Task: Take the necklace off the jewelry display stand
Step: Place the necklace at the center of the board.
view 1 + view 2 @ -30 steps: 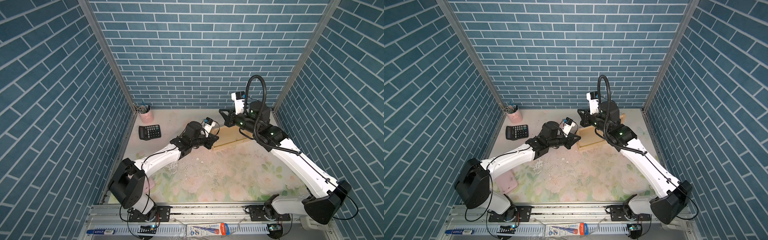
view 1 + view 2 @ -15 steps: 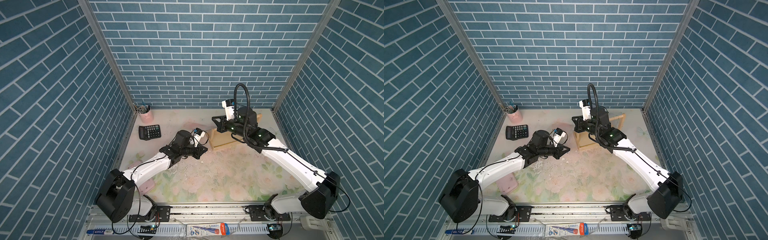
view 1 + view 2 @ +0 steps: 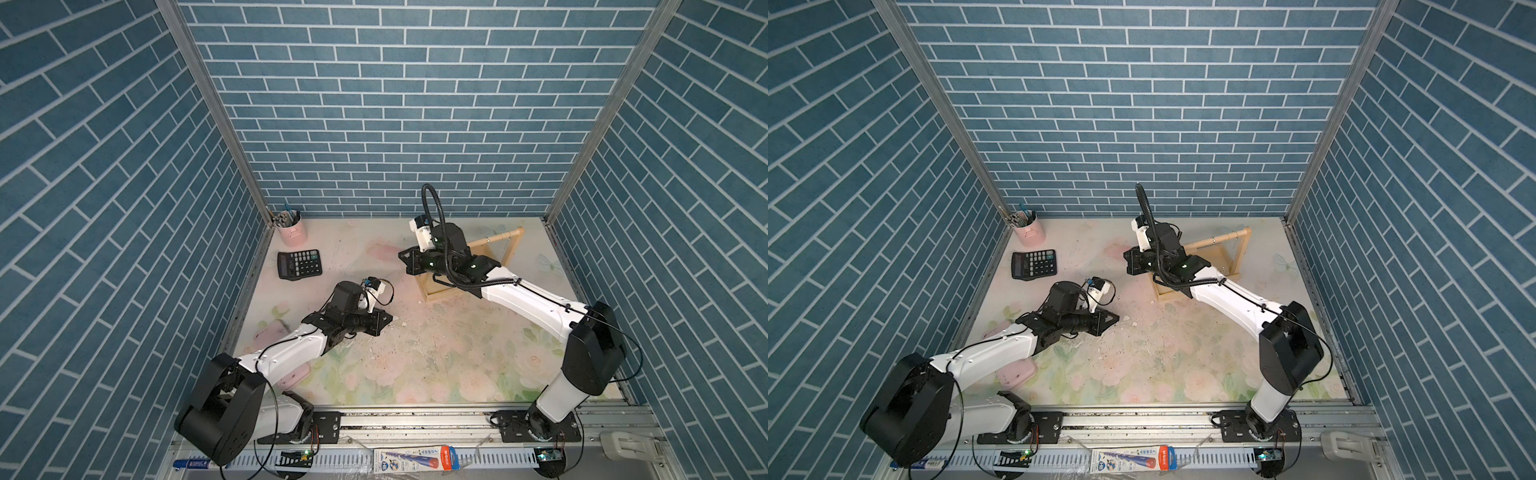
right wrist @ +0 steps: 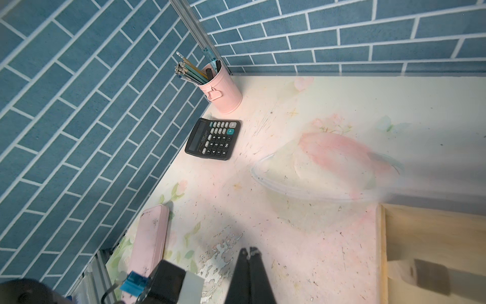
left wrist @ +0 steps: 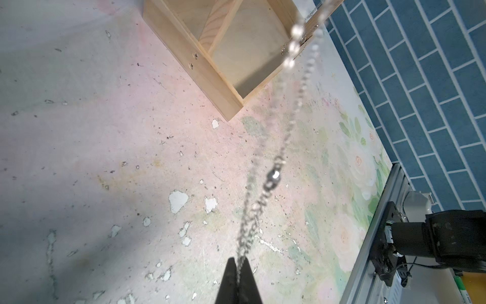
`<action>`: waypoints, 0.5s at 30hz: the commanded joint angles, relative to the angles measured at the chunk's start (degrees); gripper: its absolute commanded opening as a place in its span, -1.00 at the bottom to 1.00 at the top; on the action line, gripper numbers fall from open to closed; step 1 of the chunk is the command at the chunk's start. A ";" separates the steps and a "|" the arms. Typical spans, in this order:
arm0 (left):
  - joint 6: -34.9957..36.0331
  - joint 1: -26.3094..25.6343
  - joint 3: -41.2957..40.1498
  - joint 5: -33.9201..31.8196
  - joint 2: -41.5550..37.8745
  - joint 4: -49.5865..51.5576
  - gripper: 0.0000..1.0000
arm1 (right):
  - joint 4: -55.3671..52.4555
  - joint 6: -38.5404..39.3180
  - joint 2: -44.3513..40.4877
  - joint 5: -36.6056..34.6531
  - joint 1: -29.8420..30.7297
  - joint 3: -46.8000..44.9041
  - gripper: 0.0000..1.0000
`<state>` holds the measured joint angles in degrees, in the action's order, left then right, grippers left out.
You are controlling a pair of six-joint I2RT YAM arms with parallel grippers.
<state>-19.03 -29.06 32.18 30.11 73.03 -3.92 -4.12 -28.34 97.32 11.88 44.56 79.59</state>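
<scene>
As viewed from the front rail outward, shows first the left fingers (image 5: 230, 283) pressed together and clamped on the chain of the necklace (image 5: 250, 227), low over the flowered worktop (image 3: 436, 365) and well apart from the stand. Traces the necklace upward from that pinch, past its clasp (image 5: 273, 175) and a run of pale beads (image 5: 294, 47), blurred throughout, until lost beyond the edge of the left wrist view. Leaves the upper end unseen, so cannot tell whether hooked on anything; too thin to trace in both top views.

Places the right fingers (image 4: 239, 279) farther in, likewise together, near a corner of the tray of the jewelry display stand (image 5: 207, 79). Shows a small glint at their tips, too slight to name as chain. Sets the stand behind them, tray flat on the worktop, dowel bar (image 3: 494, 238) across the top. Puts the calculator (image 3: 299, 264) and the pink pen cup (image 3: 293, 233) farthest, in the back corner.

Step in hand, by judgement: drawing the necklace away from the stand. Next move calls for carrying the chain fully clear of post and tray rim, with slack kept against snagging, then lowering onto bare worktop before parting the left fingers.
</scene>
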 commanded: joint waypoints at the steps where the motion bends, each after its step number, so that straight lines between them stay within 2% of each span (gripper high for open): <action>1: 3.68 0.41 -1.89 0.16 0.44 -3.20 -1.00 | 2.10 -1.73 2.83 1.21 0.69 3.89 -1.00; 8: 10.21 0.66 -6.81 -2.20 -3.03 -6.44 -1.00 | 1.24 -1.81 9.40 1.96 1.06 9.76 -1.00; 15: 11.83 2.98 -4.68 -3.02 -3.41 -2.19 -1.00 | 0.60 -2.04 14.41 2.10 1.59 14.19 -1.00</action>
<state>-9.37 -27.31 26.37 27.20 69.84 -8.99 -4.75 -28.75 110.48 13.98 46.02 91.29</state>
